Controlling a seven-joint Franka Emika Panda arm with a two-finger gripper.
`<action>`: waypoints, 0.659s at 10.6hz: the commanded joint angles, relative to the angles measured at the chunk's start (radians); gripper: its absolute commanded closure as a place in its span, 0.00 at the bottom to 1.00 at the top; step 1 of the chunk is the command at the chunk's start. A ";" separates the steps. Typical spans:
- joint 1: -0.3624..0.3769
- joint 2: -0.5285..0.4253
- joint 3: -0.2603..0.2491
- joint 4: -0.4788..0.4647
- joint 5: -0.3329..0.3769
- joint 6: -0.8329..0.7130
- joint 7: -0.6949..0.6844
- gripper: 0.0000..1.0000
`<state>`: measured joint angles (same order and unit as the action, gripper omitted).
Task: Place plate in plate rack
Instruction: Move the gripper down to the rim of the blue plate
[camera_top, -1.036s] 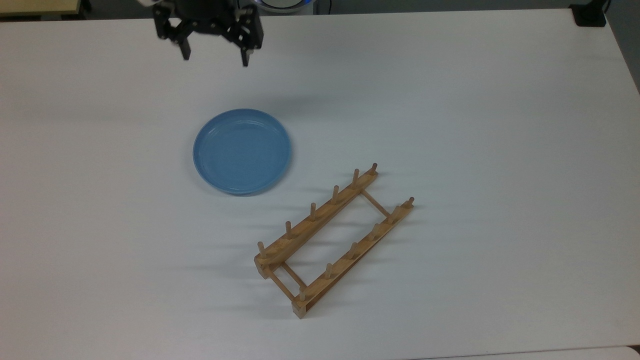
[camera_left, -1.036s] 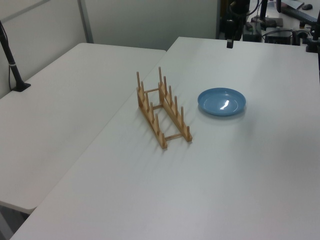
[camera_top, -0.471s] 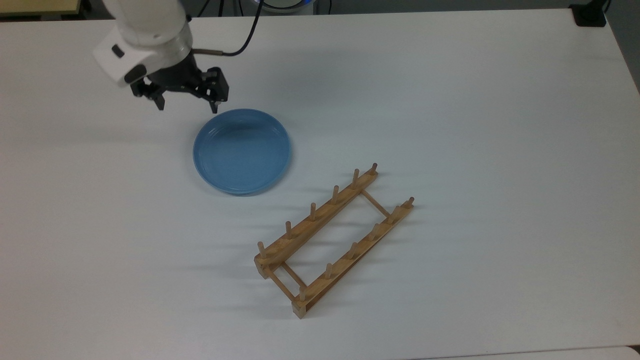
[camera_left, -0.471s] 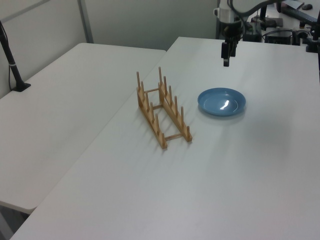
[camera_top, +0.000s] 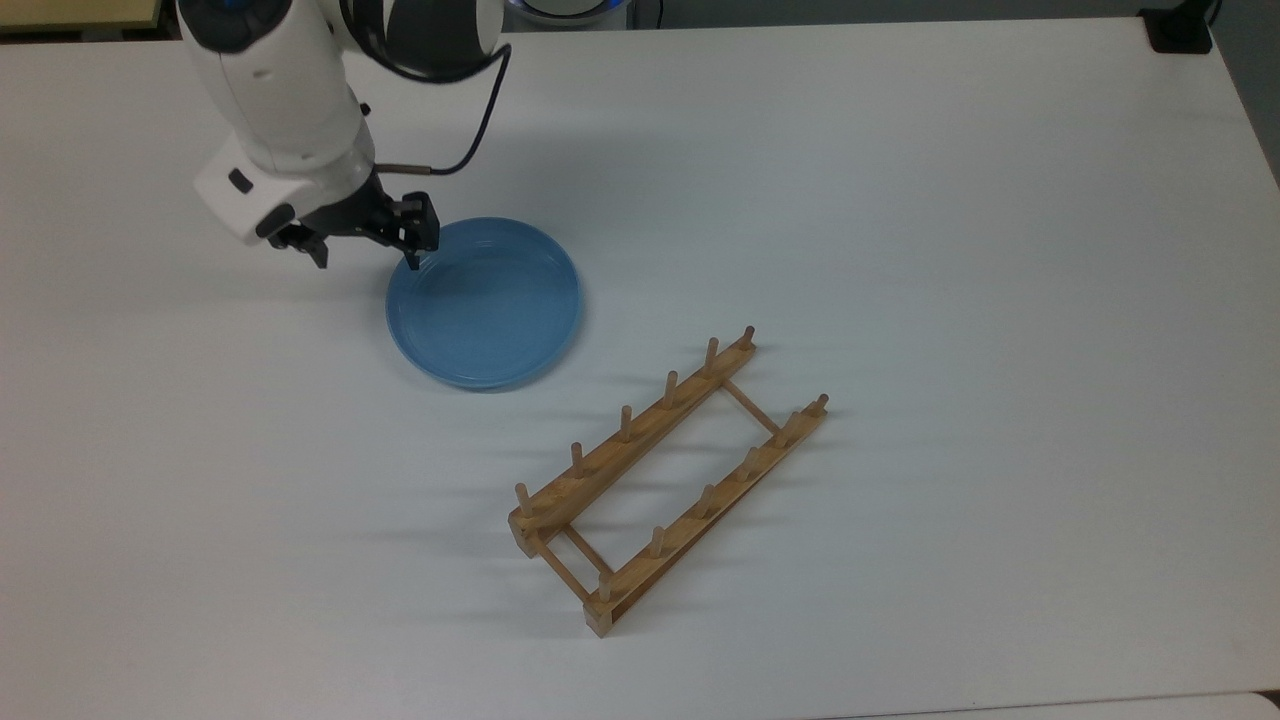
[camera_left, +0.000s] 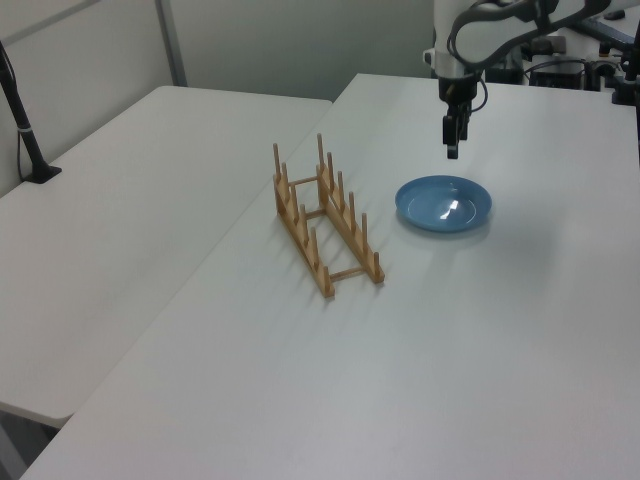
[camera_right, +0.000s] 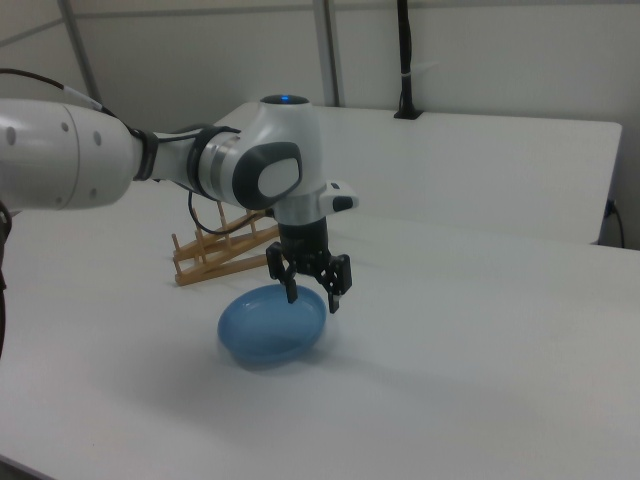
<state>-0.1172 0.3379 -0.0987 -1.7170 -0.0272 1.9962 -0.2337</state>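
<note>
Fig.: approach to grasp, seen from beside the table (camera_top: 900, 150). The plate (camera_top: 485, 303) lies flat on the table, well apart from the plate rack (camera_top: 665, 480), which stands empty w/ pegs up. The gripper (camera_top: 368, 258) hangs over the plate's rim at the top view's left; fingers (camera_right: 337, 296) apart, holding nothing. In the right view one finger sits over the plate's inside, the other outside the rim (camera_right: 322, 306), so the rim falls between them.

Step in hand, judged: pinch the rim. To do it well: come straight down so the rim stays centred between the fingers; stop short of pressing the outer finger into the table; close firmly, since a glossy plate may slip or swing when lifted by one edge. Lift slowly, then tip the plate upright before carrying it toward a slot between two peg pairs.

Vs. the earlier frames: 1.0 s ago the gripper was at the far table edge, well clear of the plate; 0.5 s ago it was near the rim; now it is lower and over the rim. Plate and rack have not moved; fingers apart throughout.
</note>
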 joint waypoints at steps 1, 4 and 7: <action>0.004 0.027 -0.006 -0.013 -0.005 0.045 -0.024 0.21; 0.005 0.067 -0.006 -0.013 -0.007 0.101 -0.022 0.26; 0.011 0.098 -0.004 -0.015 -0.011 0.110 -0.022 0.33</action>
<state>-0.1162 0.4270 -0.0989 -1.7185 -0.0273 2.0802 -0.2346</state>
